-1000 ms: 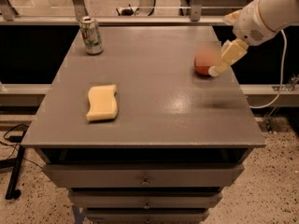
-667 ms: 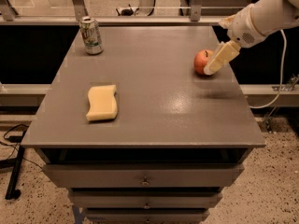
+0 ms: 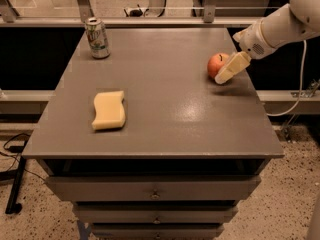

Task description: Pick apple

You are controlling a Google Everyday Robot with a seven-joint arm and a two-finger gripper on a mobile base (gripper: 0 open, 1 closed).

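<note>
End effector (image 3: 226, 72) sits right by the apple (image 3: 215, 64) near the desk (image 3: 165, 114) edge (can't tell if it's apart or together), so a bump could roll it off.

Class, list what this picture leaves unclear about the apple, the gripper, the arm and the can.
Camera view: the right side of the small round red-orange apple is hidden by the cream gripper beside it near the grey table edge; contact unclear.
The white robot arm: cut off by the right edge.
The silver-green soda can: label too small to read.
</note>
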